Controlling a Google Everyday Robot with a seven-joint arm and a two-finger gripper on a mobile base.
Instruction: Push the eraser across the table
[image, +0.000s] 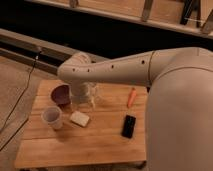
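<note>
The table (100, 142) has a light honey-coloured top, striped by the seams of its planks. On it the eraser (129, 126) is plain black — the darkest thing there. The squarish block (79, 118) is cream-white, the cup (52, 117) a pale, milky white, the bowl (62, 94) a deep maroon, and the slim stick (131, 97) bright orange. The arm (125, 70) is off-white with a row of small dark dots. Its gripper (84, 98), pale grey-white, hangs over the table just beside the bowl. The floor (15, 80) is dull beige — a thin black cable (22, 95) crosses it.
</note>
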